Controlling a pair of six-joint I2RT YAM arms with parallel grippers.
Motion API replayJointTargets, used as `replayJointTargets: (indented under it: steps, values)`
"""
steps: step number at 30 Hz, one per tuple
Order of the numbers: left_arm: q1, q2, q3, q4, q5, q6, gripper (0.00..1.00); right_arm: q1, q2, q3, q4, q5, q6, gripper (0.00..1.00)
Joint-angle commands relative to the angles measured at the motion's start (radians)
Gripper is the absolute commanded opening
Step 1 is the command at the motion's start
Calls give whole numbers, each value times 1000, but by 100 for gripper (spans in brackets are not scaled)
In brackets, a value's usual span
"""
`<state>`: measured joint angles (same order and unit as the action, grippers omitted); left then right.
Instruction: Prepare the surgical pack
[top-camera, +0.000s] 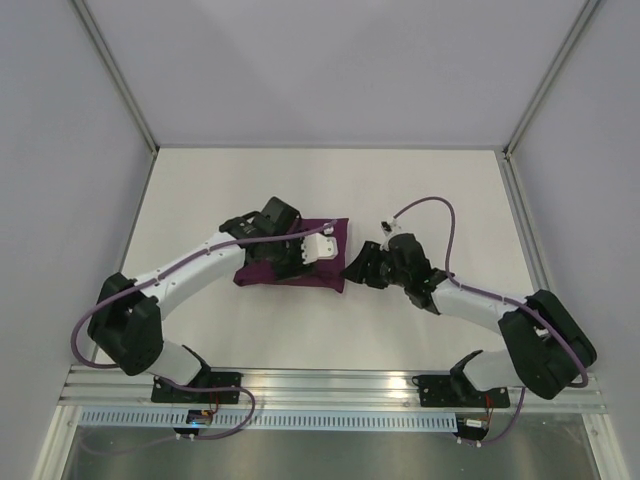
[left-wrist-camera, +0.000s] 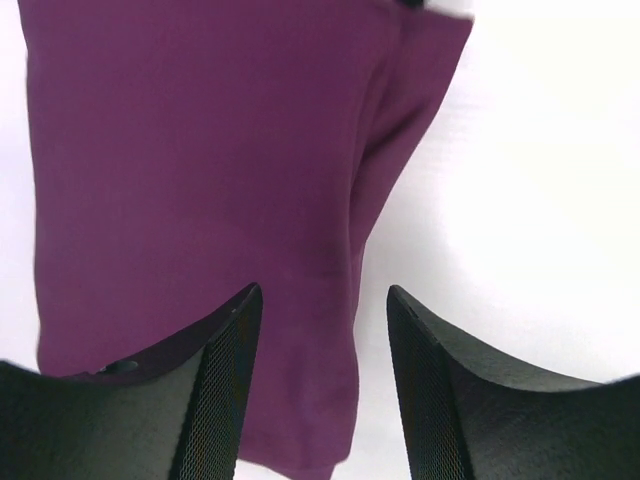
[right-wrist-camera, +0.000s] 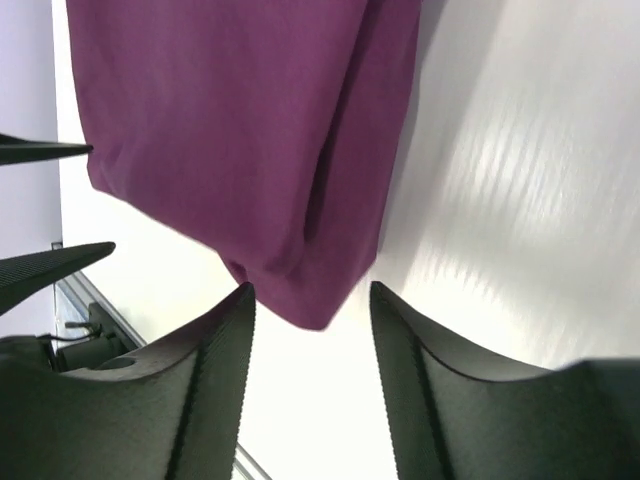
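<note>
At the folded purple cloth, left gripper and right gripper gape empty; folding looks unfinished, needing more handling.

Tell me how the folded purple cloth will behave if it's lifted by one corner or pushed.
Likely floppy: the purple cloth lies in soft folds, so a corner lift would probably let it sag or unfold. Its thick folded edge suggests several layers, so perhaps some weight. Pushed across the smooth table, it may slide or bunch, not roll.
</note>
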<state>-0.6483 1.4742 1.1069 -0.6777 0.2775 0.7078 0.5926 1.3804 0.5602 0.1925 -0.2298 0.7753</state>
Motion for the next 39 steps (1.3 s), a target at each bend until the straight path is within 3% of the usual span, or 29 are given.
replayJointTargets:
  steps: [1, 7, 11, 14, 15, 16, 18, 23, 30, 33, 34, 38, 39]
  values:
    - [-65, 38, 39, 69, -35, -28, 61, 1, -47, -69, -7, -45, -13, 54]
    - [-116, 116, 47, 130, -89, -19, 58, 1, 70, -94, 162, -132, 36, 54]
    - [-123, 139, 31, 167, -130, -18, 40, 1, 153, -83, 284, -160, 67, 51]
    - [-123, 141, 13, 179, -130, -8, 21, -1, 218, -80, 352, -158, 100, 38]
    - [-123, 132, 2, 175, -124, -7, 15, -2, 236, -79, 369, -161, 110, 25]
    - [-123, 123, -4, 170, -118, -7, 5, -4, 249, -79, 402, -166, 119, 20]
    - [-123, 71, -36, 156, -71, 12, 0, -11, 287, -80, 427, -172, 165, 2]
    - [-123, 9, -110, 106, 3, 113, 0, -36, 336, -85, 530, -183, 263, 0]
    - [-126, 80, -197, 102, -20, 173, 0, -39, 277, -57, 415, -117, 262, 1]
    - [-126, 97, -202, 122, -37, 164, 13, -37, 243, -26, 302, -103, 196, 1]
    - [-126, 101, -199, 124, -40, 160, 16, -36, 215, -7, 242, -105, 180, 3]
    - [-126, 101, -186, 115, -29, 144, 31, -37, 106, 33, 52, -60, 82, 30]
    - [-126, 100, -185, 106, -23, 140, 41, -39, 83, 41, -24, -48, 65, 33]
